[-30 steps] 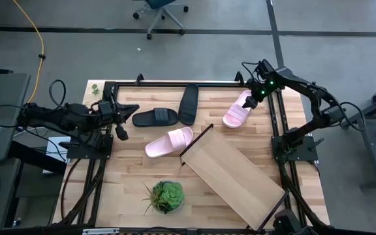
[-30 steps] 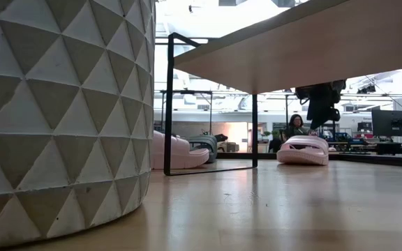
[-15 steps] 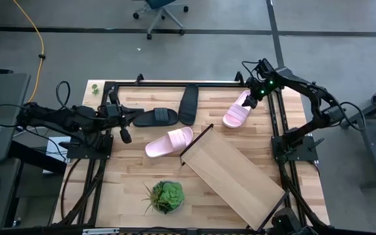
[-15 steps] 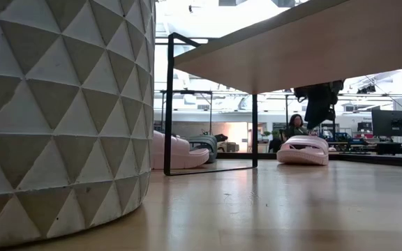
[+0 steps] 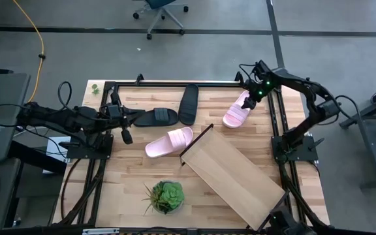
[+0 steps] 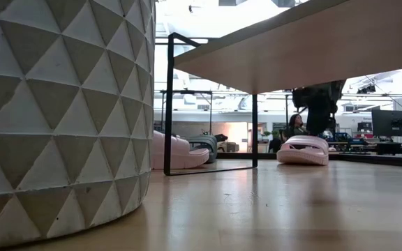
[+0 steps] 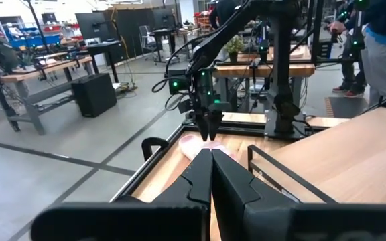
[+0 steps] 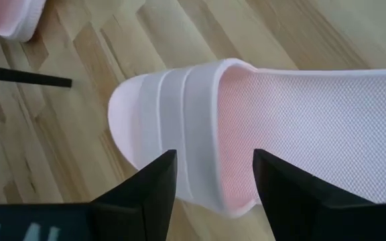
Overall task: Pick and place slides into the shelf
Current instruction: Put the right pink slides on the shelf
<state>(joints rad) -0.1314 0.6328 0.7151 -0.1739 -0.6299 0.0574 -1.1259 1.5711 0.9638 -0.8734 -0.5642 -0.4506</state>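
On the plank counter [image 5: 129,189] the shelf [image 5: 230,176] lies aslant, and just beyond its far corner rests a pink slide [image 5: 236,112] — the right pincer [image 8: 214,175] hangs over it, jaws wide, holding nothing. The left pincer [image 5: 124,134], clamped shut and empty, waits well off from the shelf. The slide looks light and springy — I'd pinch the ribbed strap.

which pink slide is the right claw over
The pink slide by the table's far right corner, under the open right claw; the other pink slide lies mid-table.
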